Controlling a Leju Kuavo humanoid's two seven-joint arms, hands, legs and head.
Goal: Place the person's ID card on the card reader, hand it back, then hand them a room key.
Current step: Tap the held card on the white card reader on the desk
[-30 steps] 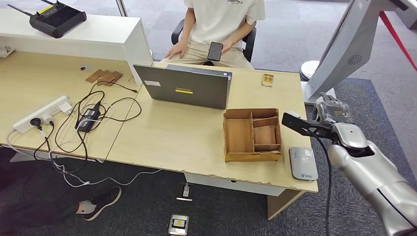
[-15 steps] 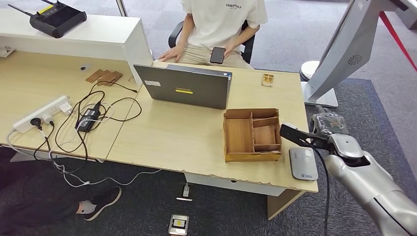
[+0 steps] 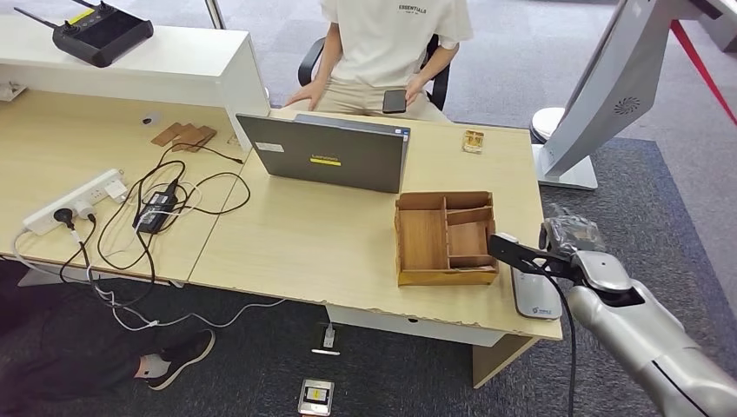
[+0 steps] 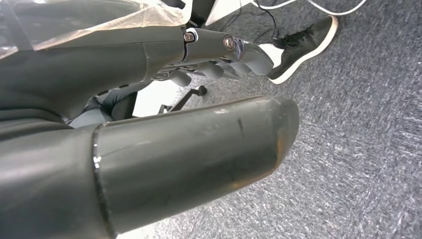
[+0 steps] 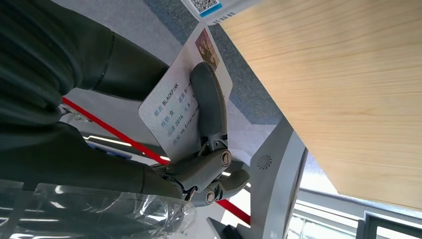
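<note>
wooden desk (image 3: 330, 243), right robot hand (image 5: 199, 164) pinching id card (image 5: 174, 107) printed "blackpink" beside card reader (image 3: 534, 291)

We've got a laptop (image 3: 330, 159) open mid-desk, a wooden organizer tray (image 3: 445, 237) just beside it, a power strip (image 3: 76, 201) with tangled cables, plus a black controller (image 3: 100, 32) on the white counter.

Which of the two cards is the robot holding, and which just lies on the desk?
The white ID card is in the right hand; the small yellow card lies to the right of the laptop.
</note>
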